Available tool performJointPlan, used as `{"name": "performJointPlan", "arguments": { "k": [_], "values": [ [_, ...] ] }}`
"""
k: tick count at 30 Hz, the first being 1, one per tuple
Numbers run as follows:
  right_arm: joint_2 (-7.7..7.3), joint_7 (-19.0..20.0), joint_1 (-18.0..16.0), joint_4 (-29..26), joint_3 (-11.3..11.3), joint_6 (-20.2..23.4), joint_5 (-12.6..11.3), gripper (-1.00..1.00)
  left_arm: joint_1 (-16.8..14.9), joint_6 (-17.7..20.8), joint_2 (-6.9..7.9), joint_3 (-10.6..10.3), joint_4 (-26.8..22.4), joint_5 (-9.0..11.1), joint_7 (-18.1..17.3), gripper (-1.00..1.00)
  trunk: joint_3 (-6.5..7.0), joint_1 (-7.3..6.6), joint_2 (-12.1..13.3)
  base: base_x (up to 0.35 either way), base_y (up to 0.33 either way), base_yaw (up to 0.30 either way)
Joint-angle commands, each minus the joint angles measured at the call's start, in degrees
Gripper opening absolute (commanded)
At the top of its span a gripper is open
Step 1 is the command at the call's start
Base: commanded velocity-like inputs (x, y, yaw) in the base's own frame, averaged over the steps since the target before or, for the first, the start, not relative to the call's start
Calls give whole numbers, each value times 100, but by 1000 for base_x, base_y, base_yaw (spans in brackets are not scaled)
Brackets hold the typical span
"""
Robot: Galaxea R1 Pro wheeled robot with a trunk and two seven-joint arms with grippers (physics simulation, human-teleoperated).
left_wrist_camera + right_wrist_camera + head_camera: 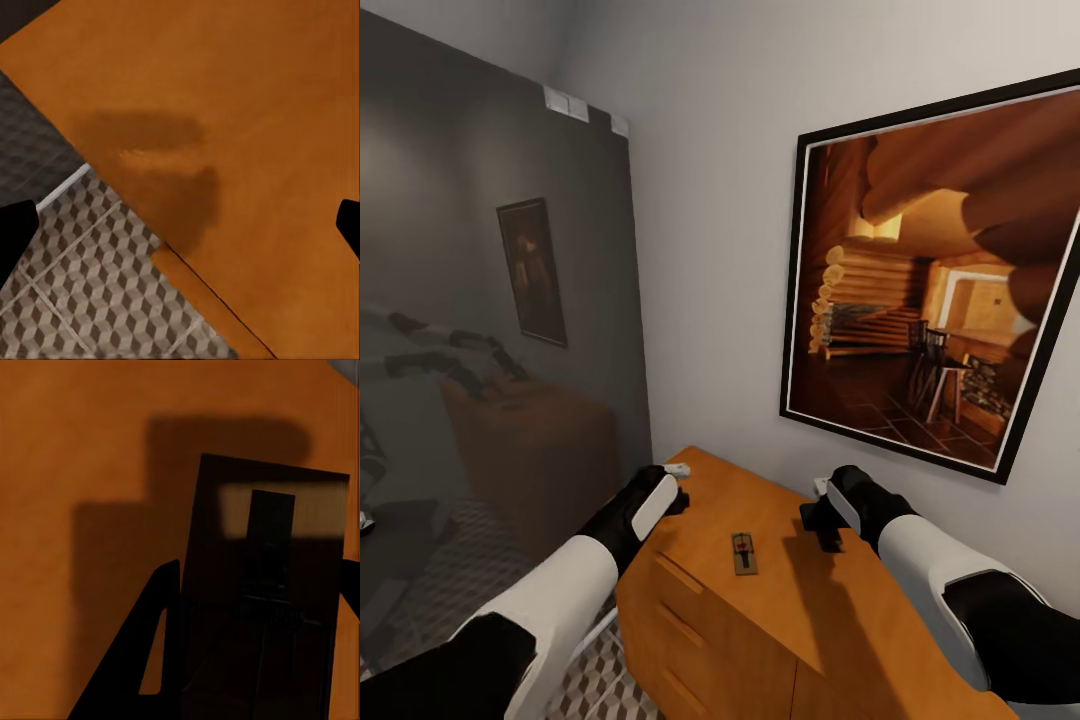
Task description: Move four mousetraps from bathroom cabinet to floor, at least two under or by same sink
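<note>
**Desk:** Both arms over the cabinet [760,610] beneath the framed painting [935,270]. What could go wrong for you here?

**Field:** One mousetrap [745,553] lies flat on the cabinet top, between your two arms. In the right wrist view a dark board [262,600], apparently a second trap, sits tilted between the right tool's [259,645] fingers. If that hold is only on an edge, I'd judge it could slip and fall back onto the wood when you swing toward the patterned floor [97,277].

**Desk:** And the tools?

**Field:** Your right tool looks clamped on that board, a finger [150,645] against one side. Your left tool [180,225] is spread wide and holds nothing, hanging over the cabinet's corner with the tiles below.
</note>
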Motion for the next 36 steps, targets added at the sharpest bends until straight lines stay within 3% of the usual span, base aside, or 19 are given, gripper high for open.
{"name": "performJointPlan", "arguments": {
  "k": [1,4,9,26,36],
  "values": [
    [-4,17,-5,-8,40,24,-6,-100,-61,-24,0,-16,129,51,118,100,-12,2,-10,0,0,0],
    [1,17,-5,-8,40,24,72,-100,-217,-344,0,-12,649,54,331,100,-12,2,-10,0,0,0],
    [8,17,-5,-9,40,24,112,-100,-278,-671,0,-10,979,82,439,100,-12,2,-10,0,0,0],
    [47,17,-5,-16,40,24,131,-100,-270,-769,0,-37,646,134,473,100,-12,2,-10,0,0,0],
    [367,69,38,32,58,108,143,-100,-243,-790,0,-23,587,130,442,100,-12,2,-10,0,0,0]
  ]
}}
